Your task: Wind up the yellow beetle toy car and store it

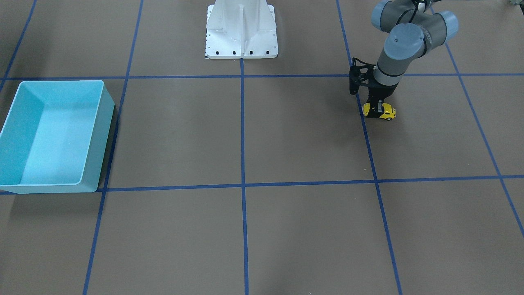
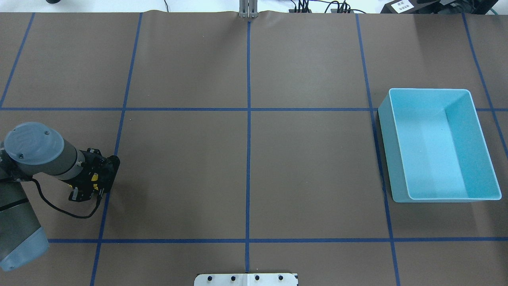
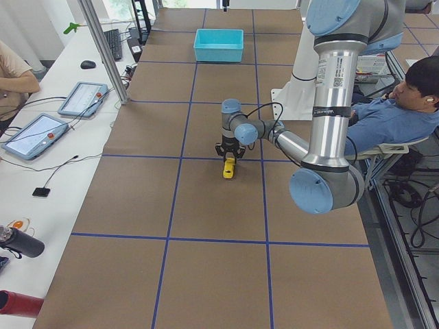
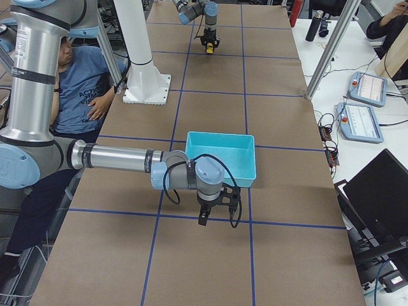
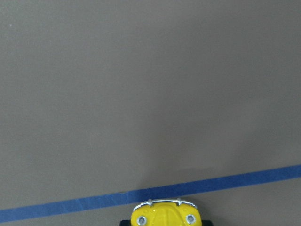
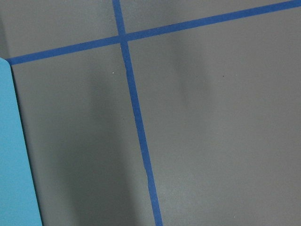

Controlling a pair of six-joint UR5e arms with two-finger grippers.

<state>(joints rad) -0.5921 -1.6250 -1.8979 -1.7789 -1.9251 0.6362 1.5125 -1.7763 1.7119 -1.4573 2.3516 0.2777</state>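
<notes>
The yellow beetle toy car sits on the brown table by a blue tape line, on my left side. My left gripper comes straight down on it, and its fingers are shut on the car's sides. The car also shows in the exterior left view, the exterior right view and the left wrist view, nose towards a tape line. From overhead only a bit of yellow shows under the wrist. My right gripper hangs near the turquoise bin; it is open.
The turquoise bin stands empty on my right side, far from the car; it also shows in the front-facing view. The robot's white base is at the table's near edge. Operators sit along the table's sides.
</notes>
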